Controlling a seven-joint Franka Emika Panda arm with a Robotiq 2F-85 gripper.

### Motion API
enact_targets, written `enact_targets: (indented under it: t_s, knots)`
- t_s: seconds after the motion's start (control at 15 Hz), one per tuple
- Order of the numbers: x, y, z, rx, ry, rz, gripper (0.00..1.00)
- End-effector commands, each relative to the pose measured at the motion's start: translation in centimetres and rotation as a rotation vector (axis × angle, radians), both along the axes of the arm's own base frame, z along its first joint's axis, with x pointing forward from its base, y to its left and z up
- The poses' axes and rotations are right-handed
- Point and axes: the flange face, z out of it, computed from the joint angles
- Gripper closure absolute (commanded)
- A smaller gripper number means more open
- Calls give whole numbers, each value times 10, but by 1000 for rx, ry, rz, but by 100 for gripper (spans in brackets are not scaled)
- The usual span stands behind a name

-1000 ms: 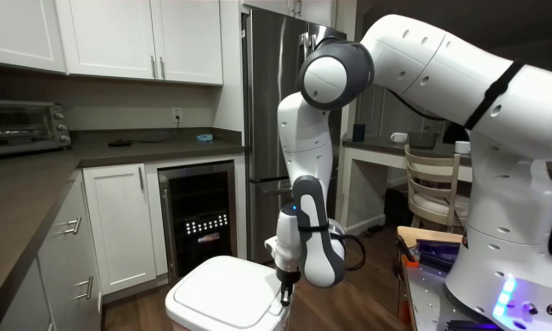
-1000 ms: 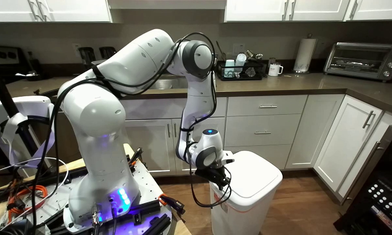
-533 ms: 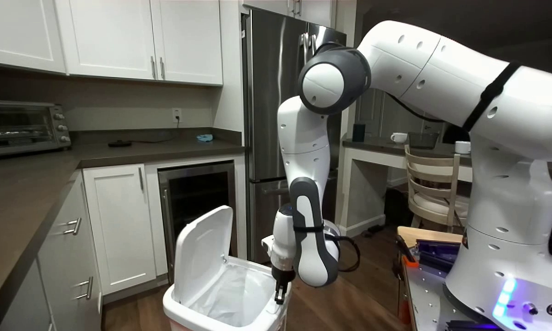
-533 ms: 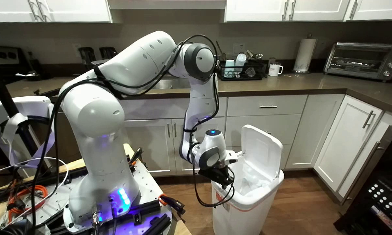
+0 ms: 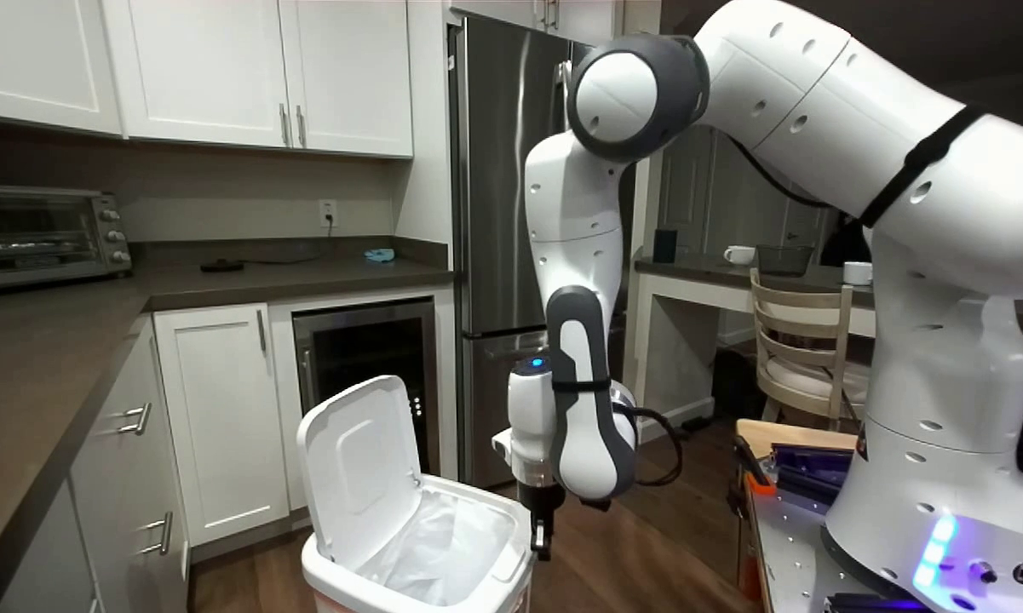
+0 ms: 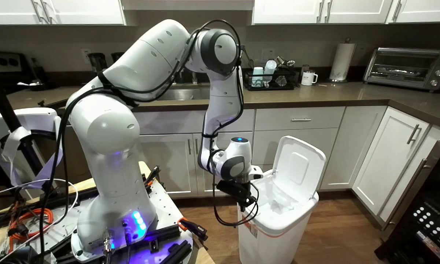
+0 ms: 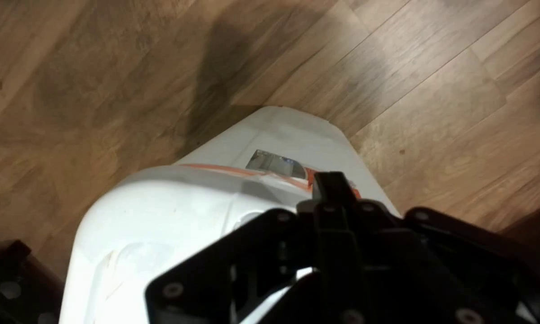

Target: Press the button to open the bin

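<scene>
The white bin (image 5: 511, 587) stands on the floor with its lid (image 5: 362, 477) swung up, showing the bag (image 5: 447, 545) inside. The open lid (image 6: 300, 167) and bin body (image 6: 273, 242) also show in an exterior view. My gripper (image 5: 542, 547) points down beside the bin's rim, on the robot's side. It also shows in an exterior view (image 6: 246, 201). In the wrist view my gripper (image 7: 335, 180) has its fingers together, with nothing seen between them. The bin rim (image 7: 175, 193) lies below it. A round outline on the rim (image 7: 247, 218), perhaps the button, is partly hidden by the gripper.
The robot's table (image 6: 176, 220) holds tools, rails and cables. A cable loop (image 6: 238, 222) hangs from the wrist near the bin. White drawers (image 6: 296, 146) stand behind the bin. The fridge (image 5: 511, 255) and a glass-front cooler (image 5: 366, 375) stand at the back.
The bin's lid was flat and shut a second ago, then sprang up and now leans further back. My gripper has risen and shifted off the rim toward the robot's side.
</scene>
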Motion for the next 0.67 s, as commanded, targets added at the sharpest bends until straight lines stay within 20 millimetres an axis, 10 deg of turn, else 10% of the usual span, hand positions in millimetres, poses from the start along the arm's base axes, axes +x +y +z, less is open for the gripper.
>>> enact_targets:
  t_s: [0.0, 0.6]
  knots:
    - [-15, 12, 56, 14, 115, 41, 99]
    - [-59, 44, 168, 24, 117, 104, 45]
